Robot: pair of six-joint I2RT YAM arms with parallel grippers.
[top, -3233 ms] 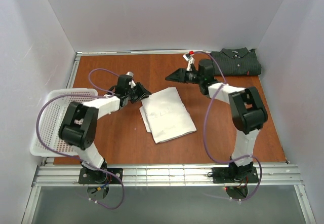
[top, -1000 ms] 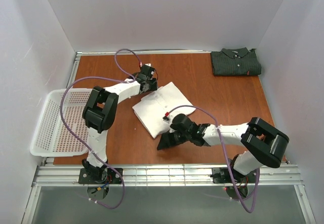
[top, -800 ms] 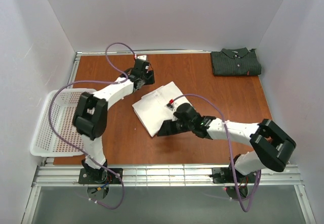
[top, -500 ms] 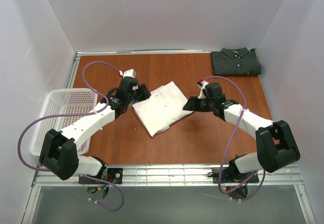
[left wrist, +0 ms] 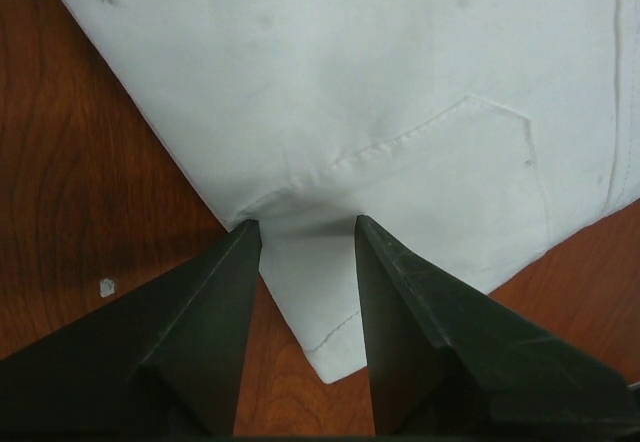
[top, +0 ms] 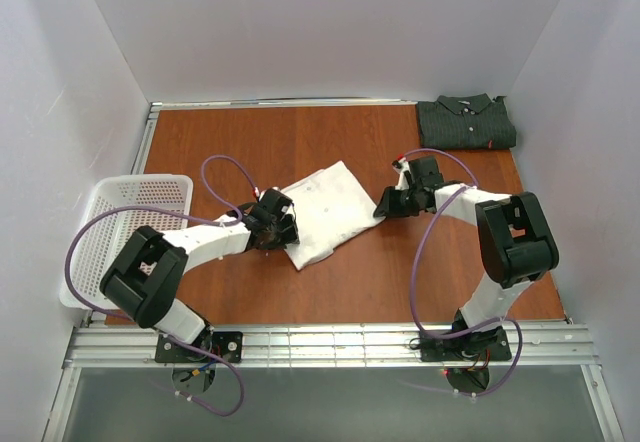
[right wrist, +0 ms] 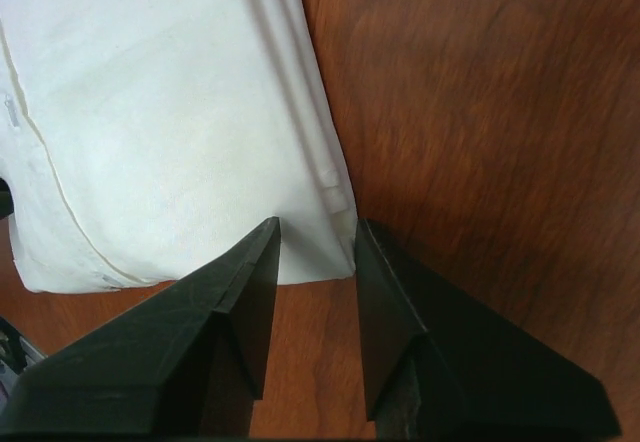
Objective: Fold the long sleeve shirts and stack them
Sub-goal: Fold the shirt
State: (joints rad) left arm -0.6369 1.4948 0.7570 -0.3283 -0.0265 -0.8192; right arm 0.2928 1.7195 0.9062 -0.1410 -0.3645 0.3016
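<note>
The white shirt (top: 328,212) lies folded in the middle of the table, turned at an angle. It also shows in the left wrist view (left wrist: 380,92) and the right wrist view (right wrist: 160,132). My left gripper (top: 281,228) is open at the shirt's near-left edge, its tips (left wrist: 307,227) astride a puckered fold of cloth. My right gripper (top: 384,205) is open at the shirt's right corner, its tips (right wrist: 317,227) either side of that corner. The dark grey-green shirt (top: 466,122) lies folded at the back right corner, apart from both grippers.
A white mesh basket (top: 112,237) stands at the table's left edge, beside the left arm. White walls close in the table on three sides. Purple cables loop off both arms.
My left gripper has moved from the shirt's far-left corner down to its near-left edge. My right gripper has stayed at the right corner, elbow pulled in. The shirt has barely shifted.
</note>
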